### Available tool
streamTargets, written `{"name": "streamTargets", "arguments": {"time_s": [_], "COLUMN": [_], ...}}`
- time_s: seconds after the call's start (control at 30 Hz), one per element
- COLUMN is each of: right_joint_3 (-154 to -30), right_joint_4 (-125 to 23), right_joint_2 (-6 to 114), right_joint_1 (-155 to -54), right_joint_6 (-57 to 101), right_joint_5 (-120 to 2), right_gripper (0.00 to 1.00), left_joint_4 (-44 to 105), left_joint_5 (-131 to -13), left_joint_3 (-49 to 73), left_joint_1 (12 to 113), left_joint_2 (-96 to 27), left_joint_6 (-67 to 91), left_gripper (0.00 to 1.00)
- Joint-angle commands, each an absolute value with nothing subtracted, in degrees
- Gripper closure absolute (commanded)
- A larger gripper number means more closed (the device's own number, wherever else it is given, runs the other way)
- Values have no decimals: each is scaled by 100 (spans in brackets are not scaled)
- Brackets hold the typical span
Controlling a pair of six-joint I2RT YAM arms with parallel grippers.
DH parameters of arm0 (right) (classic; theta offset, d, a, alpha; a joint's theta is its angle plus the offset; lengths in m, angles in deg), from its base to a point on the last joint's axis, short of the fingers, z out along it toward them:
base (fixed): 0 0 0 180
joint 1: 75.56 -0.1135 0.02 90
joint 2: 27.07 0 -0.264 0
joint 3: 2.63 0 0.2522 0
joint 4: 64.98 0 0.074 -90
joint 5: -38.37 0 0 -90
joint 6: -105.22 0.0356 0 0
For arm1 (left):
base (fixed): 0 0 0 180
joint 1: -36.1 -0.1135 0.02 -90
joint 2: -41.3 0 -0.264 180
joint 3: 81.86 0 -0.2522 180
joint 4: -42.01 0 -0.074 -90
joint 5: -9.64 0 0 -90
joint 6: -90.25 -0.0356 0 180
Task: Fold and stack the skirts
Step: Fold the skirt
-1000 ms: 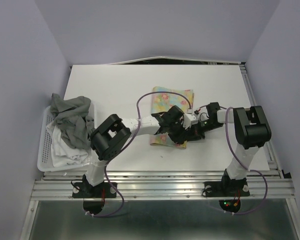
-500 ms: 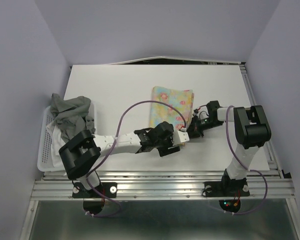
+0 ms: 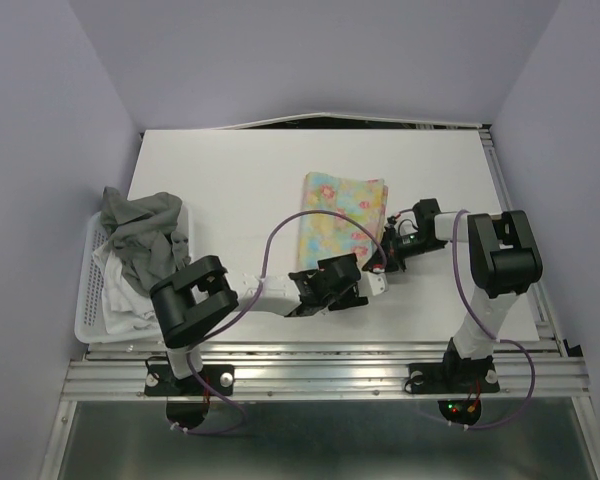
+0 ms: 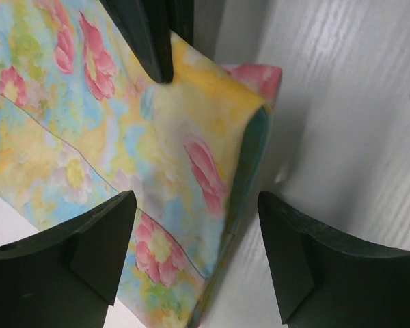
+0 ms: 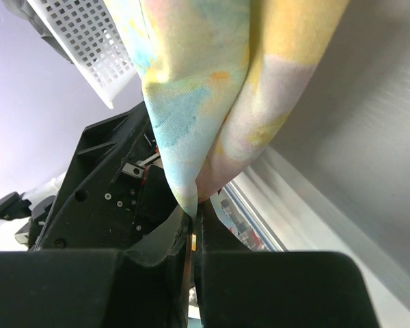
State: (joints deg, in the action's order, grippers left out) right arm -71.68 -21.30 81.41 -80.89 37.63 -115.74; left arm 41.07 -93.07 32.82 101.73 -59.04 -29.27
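Observation:
The floral skirt (image 3: 342, 212) lies folded on the white table, right of centre. My left gripper (image 3: 368, 283) hovers open over its near right corner; in the left wrist view the cloth (image 4: 157, 157) lies below and between the two spread fingers (image 4: 82, 253), touching neither. My right gripper (image 3: 388, 254) is shut on the skirt's right edge, and the right wrist view shows a pinched fold (image 5: 198, 123) rising from the closed jaws. The grey skirt (image 3: 140, 235) and the white skirt (image 3: 130, 300) are piled in the basket at the left.
The white slatted basket (image 3: 88, 310) stands at the table's left near edge. The left arm (image 3: 250, 295) stretches low across the near part of the table. The right arm's elbow (image 3: 502, 255) stands at the right edge. A metal rail (image 3: 320, 375) runs along the front.
My left gripper opened and let go of the floral skirt, then drew back toward its near corner. The right gripper kept its hold and rose a little.

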Motion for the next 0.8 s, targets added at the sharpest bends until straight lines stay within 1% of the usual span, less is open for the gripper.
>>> {"name": "streamTargets", "arguments": {"time_s": [0.0,0.07,0.1,0.2,0.23,0.27,0.3,0.33,0.37,0.4,0.43,0.47,0.5,0.53,0.6,0.63,0.73,0.77], "right_joint_3": [-7326,-7317,-7317,-7334,-7326,-7326,-7291,-7264,-7264,-7273,-7290,-7317,-7447,-7579,-7939,-8341,-9098,-9693], "right_joint_4": [-2010,-2010,-1993,-1887,-1870,-1870,-1878,-1887,-1879,-1870,-1844,-1730,-1677,-1598,-1177,-1080,-702,-483], "right_joint_2": [8086,8068,8051,8094,8095,8086,8077,8051,8051,8042,8024,7963,7928,7901,7875,7866,8023,8102], "right_joint_1": [-8084,-8022,-7970,-7917,-7917,-7917,-7917,-7917,-7917,-7917,-7917,-7917,-7917,-7917,-7855,-7786,-7662,-7662], "right_joint_6": [3956,3965,3948,3798,3763,3763,3763,3746,3719,3702,3580,3526,3456,3107,2833,2701,2147,1911], "right_joint_5": [-11886,-11895,-11852,-11711,-11597,-11579,-11553,-11526,-11543,-11535,-11474,-11404,-11298,-10984,-10605,-10194,-9261,-9076], "right_gripper": [99,99,99,99,99,99,99,99,95,84,71,46,38,34,32,32,34,37], "left_joint_4": [4451,4556,4565,4399,4207,4101,3987,3890,3723,3652,3504,3441,3345,3179,3002,2923,2598,2475], "left_joint_5": [-10012,-10154,-10198,-10129,-10041,-9997,-9936,-9926,-9926,-9909,-9874,-9839,-9716,-9654,-9522,-9522,-9434,-9399], "left_joint_3": [3155,3199,3260,3357,3366,3340,3279,3243,3208,3147,3112,3094,3041,3015,2980,2979,2971,2962], "left_joint_1": [10237,10237,10237,10237,10237,10237,10246,10246,10246,10246,10254,10255,10246,10254,10315,10342,10439,10456], "left_joint_2": [-6311,-6347,-6312,-6119,-5988,-5926,-5838,-5802,-5793,-5767,-5767,-5767,-5767,-5749,-5741,-5740,-5767,-5776], "left_joint_6": [-2876,-2885,-2893,-2902,-2876,-2850,-2815,-2762,-2744,-2744,-2735,-2727,-2735,-2735,-2761,-2753,-2665,-2648], "left_gripper": [19,23,29,42,52,58,71,77,83,100,100,100,100,100,100,100,100,100]}}
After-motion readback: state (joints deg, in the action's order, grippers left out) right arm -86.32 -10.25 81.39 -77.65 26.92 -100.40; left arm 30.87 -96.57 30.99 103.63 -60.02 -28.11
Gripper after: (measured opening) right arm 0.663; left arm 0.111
